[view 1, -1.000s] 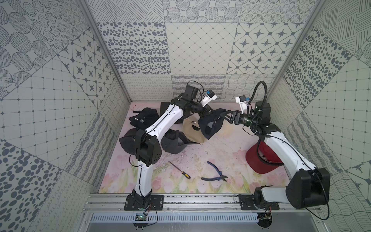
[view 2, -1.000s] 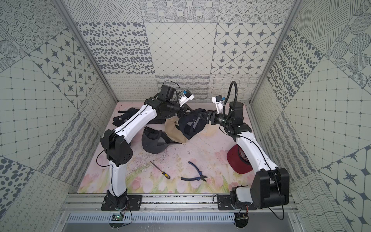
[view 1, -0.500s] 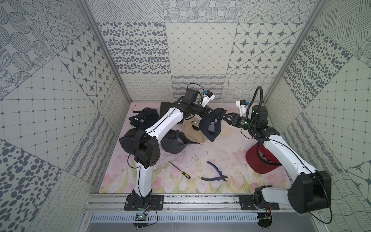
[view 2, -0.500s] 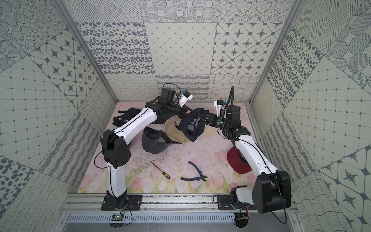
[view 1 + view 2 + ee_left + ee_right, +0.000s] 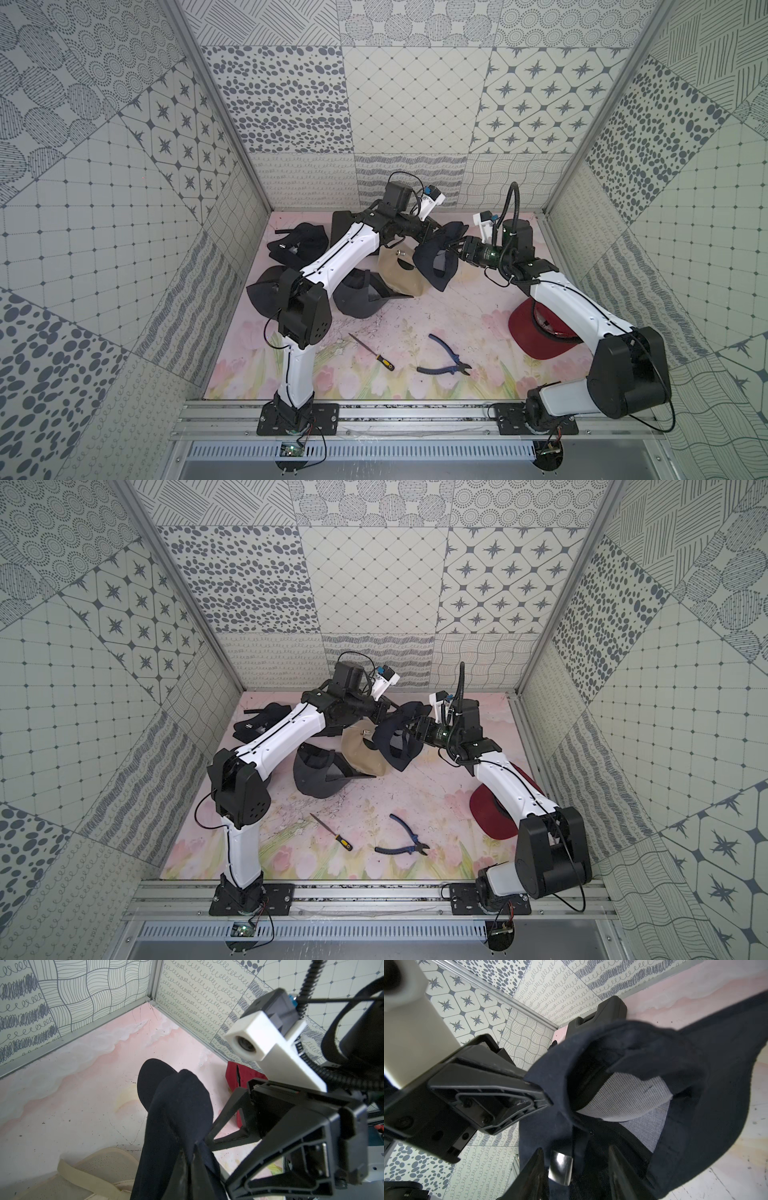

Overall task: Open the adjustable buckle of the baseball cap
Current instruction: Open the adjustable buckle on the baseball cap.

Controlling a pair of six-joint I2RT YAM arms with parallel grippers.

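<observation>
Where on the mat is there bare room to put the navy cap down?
Bare: the middle of the mat, bordered by grey cap, red cap and pliers; also the front strip between screwdriver, pliers and the rail. Crowded: back left, where tan cap and black caps lie around the left arm, beside the raised navy cap.

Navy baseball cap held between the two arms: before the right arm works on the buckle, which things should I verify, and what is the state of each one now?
1. Left fingers shut on the navy fabric baseball cap: ok.
2. Silver metal buckle lies between the right fingers: ok.
3. Right fingers pressing the buckle: not ok; they stand apart, and one is clear of it.
4. Buckle clasp already open: cannot tell.
5. Navy cap free of the beige fabric cap next to it: cannot tell.
</observation>
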